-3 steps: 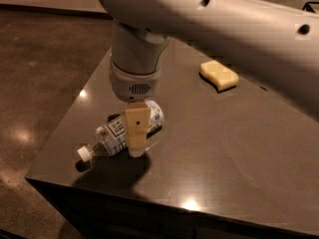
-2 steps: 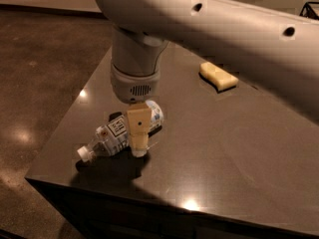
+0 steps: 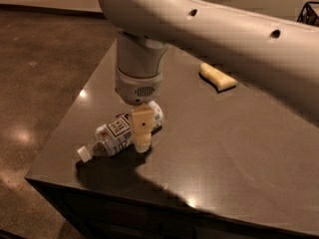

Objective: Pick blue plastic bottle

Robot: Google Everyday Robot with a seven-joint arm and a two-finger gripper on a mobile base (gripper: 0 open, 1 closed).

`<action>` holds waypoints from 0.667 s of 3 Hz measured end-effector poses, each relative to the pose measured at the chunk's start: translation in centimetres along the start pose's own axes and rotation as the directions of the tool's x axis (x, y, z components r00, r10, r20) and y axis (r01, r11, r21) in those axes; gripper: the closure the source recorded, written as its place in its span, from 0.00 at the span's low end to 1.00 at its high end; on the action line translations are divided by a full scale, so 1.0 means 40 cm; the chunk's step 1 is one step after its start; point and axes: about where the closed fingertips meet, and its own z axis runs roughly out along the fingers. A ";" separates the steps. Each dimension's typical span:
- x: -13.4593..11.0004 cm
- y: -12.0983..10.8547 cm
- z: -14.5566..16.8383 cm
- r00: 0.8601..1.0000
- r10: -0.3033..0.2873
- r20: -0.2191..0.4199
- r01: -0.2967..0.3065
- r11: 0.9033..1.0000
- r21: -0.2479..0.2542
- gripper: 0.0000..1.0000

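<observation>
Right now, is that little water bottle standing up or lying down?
Lying down: the blue plastic bottle rests on its side on the table, white cap toward the edge. The pincer sits over its middle.

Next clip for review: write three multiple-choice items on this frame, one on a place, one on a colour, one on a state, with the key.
1. Where is the gripper?
A. down at the blue plastic bottle
B. over the floor
C. at the table's far edge

2. What colour is the bottle's cap?
A. red
B. white
C. black

3. How is the bottle placed?
A. standing upright
B. lying on its side
C. hanging in mid-air

Key: 1 A, the gripper sits against the bottle's body. 2 B, the cap shows white against the dark table. 3 B, the bottle lies flat on the table, cap toward the near-left corner.
</observation>
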 end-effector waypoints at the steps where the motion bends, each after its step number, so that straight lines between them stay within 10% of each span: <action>1: 0.005 0.005 0.008 1.000 -0.004 0.005 0.004 1.000 -0.027 0.41; 2: 0.008 0.003 -0.016 0.999 0.005 0.032 -0.004 1.000 -0.025 0.63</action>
